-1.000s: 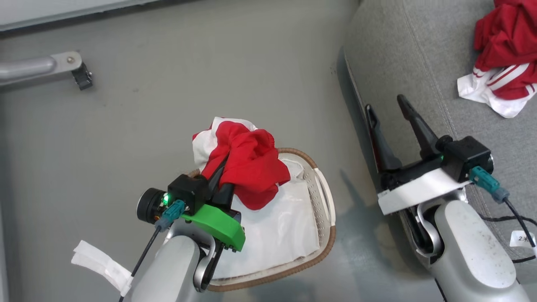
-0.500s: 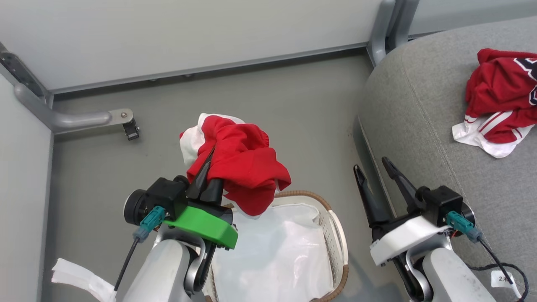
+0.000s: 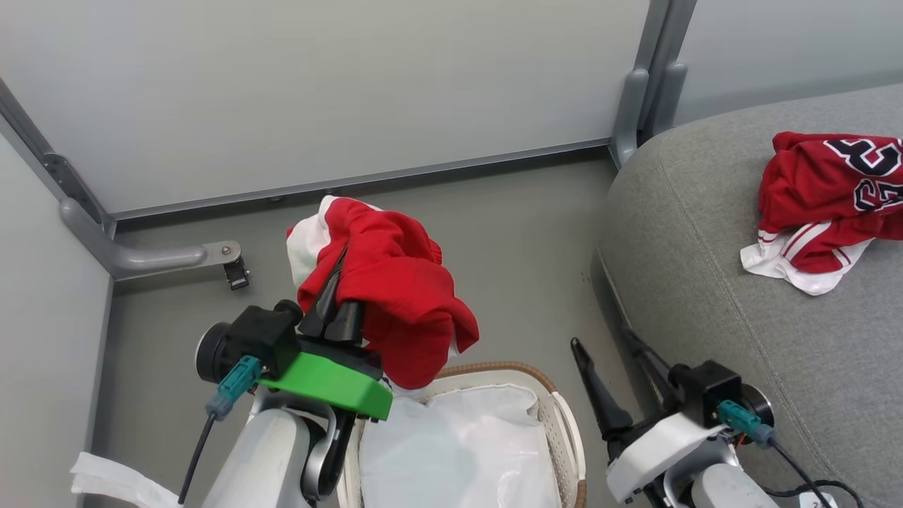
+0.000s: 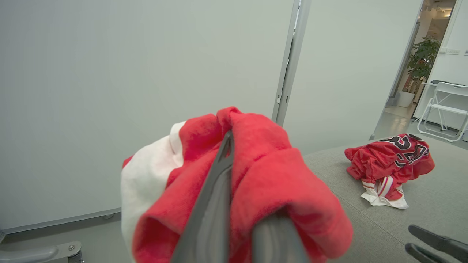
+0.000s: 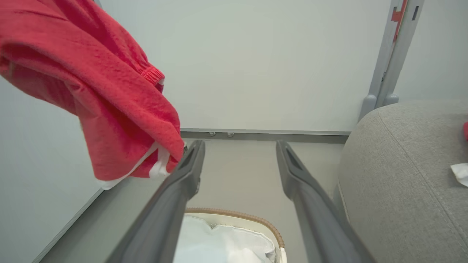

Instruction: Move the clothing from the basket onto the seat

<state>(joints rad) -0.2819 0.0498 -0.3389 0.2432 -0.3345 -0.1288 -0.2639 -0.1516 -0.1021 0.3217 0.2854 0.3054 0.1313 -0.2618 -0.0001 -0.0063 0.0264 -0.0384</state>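
The left gripper [image 3: 337, 286] is pinched on a red garment [image 3: 405, 289]. Its two dark fingers are close together, with the cloth bunched between them and draped over their tips. A white part of the fabric shows on the side of the bundle to this gripper's left. The garment hangs clear in the air. Its lowest fold is just above the far rim of the basket [image 3: 566, 423], which stands on the grey floor [image 3: 494, 233] below and behind the fingertips, nearer the robot. A crumpled white liner sheet [image 3: 458, 451] lies inside the basket.

The right gripper [image 3: 600, 339] is spread, its fingers well apart and empty. It sits low, with the basket just to its left and the rounded edge of the grey seat [image 3: 705, 268] just to its right. In the right wrist view, the held garment hangs up and to the left of these fingers, its white-trimmed hem near the left fingertip. They do not touch.

A second piece of clothing, a red jersey [image 3: 825, 197], lies crumpled on the seat, ahead of the right gripper and to its right, and well apart from the left gripper. Its black, white-edged numerals face up, and its white striped trim is on the side nearest the right gripper. A pale wall panel [image 3: 317, 92] stands ahead of both grippers.
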